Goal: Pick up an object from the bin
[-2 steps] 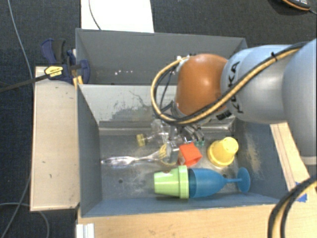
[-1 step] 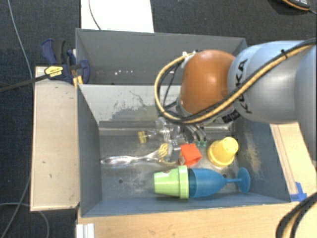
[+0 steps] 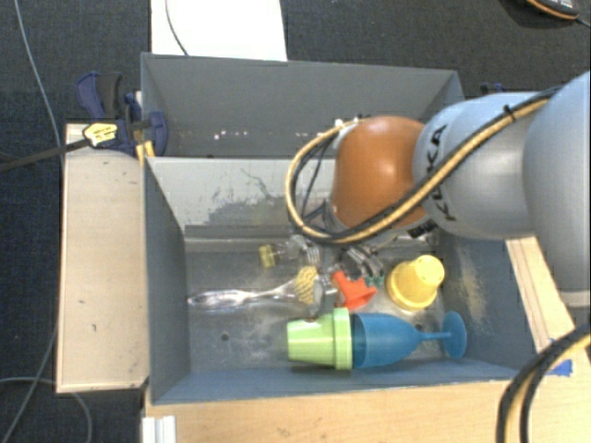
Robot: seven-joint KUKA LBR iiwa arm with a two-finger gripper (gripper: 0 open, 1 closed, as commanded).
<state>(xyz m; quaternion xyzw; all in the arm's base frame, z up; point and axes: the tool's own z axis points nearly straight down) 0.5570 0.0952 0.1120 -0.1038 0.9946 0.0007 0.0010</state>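
My gripper (image 3: 315, 266) hangs under the arm's orange cover, low in the middle of the bin. Right beneath it lies a clear plastic brush (image 3: 235, 296), its handle pointing left and its pale yellow head against the gripper. A small orange-red piece (image 3: 352, 290) sits just to the gripper's right. In front of the gripper a blue goblet (image 3: 397, 340) lies on its side, with a light green cup (image 3: 319, 340) over its mouth.
A yellow cup (image 3: 416, 282) rests on its side at the right, behind the goblet's stem. A small yellow bit (image 3: 269, 256) lies near the back wall, left of the gripper. The arm and its cables cover the bin's right rear.
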